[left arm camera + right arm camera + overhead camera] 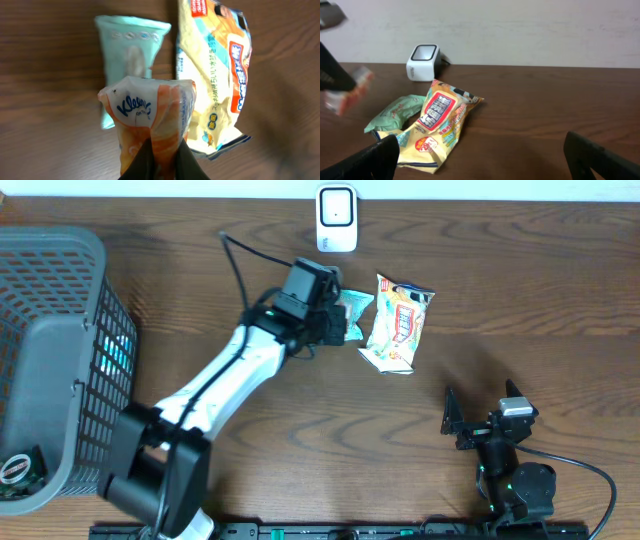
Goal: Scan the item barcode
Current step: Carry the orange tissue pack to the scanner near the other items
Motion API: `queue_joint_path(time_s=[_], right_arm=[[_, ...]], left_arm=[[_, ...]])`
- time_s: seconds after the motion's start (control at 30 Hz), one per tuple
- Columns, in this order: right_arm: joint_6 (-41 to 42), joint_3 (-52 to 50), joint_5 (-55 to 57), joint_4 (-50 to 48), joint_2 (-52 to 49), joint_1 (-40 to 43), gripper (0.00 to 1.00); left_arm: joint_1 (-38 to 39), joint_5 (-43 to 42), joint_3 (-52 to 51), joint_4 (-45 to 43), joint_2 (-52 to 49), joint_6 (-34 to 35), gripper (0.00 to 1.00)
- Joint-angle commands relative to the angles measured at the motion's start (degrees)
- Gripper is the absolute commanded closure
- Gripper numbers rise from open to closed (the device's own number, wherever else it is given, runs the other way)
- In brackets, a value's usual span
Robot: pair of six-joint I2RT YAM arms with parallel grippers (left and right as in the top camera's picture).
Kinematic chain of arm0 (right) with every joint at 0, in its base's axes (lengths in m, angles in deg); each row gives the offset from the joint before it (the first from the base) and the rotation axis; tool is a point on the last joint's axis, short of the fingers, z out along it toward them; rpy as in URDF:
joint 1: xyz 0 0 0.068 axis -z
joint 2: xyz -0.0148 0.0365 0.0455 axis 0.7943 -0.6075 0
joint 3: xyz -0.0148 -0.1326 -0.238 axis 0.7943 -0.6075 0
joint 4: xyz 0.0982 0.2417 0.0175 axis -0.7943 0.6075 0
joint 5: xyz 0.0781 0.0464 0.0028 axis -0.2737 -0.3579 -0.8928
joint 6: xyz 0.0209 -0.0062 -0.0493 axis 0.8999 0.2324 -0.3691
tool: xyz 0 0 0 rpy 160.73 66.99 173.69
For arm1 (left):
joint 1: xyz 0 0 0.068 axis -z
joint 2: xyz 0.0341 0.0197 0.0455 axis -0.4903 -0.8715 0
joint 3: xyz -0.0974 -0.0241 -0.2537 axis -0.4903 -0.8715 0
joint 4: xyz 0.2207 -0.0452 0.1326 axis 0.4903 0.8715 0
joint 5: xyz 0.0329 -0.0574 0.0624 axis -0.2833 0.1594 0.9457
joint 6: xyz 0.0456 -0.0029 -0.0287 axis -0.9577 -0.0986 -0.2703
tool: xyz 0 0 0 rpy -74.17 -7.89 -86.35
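Near upper centre of the overhead view, your left pincer (162,150) grasps an orange-and-white plastic tissue pack (150,112); lower right, your right pincer (483,418) stands released.

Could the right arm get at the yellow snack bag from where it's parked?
Probably yes. The right gripper is open and empty, with only bare table between it and the snack bag. The left gripper, shut on the Kleenex pack, sits at the bag's other side.

An orange-and-white Kleenex tissue pack (150,120), crumpled, is pinched in the jaws of the left gripper (161,157) above the desk (340,445). The white barcode scanner (337,218) stands upright nearby at the far edge.
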Motion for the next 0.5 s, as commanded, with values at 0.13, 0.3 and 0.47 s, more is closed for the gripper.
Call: queue_joint_path(time_s=[0.13, 0.3, 0.47], right_arm=[[0.74, -0.07, 0.07, 0.26, 0.35, -0.42, 0.01], [0.74, -0.07, 0.07, 0.26, 0.35, -0.42, 0.01], [0.74, -0.07, 0.07, 0.26, 0.35, -0.42, 0.01]], left_arm=[[4.15, 1.46, 0.31, -8.52, -2.84, 1.18, 0.92], [5.07, 9.57, 0.31, -8.74, -3.06, 1.18, 0.69], [5.14, 9.53, 0.31, -8.76, -3.06, 1.18, 0.37]])
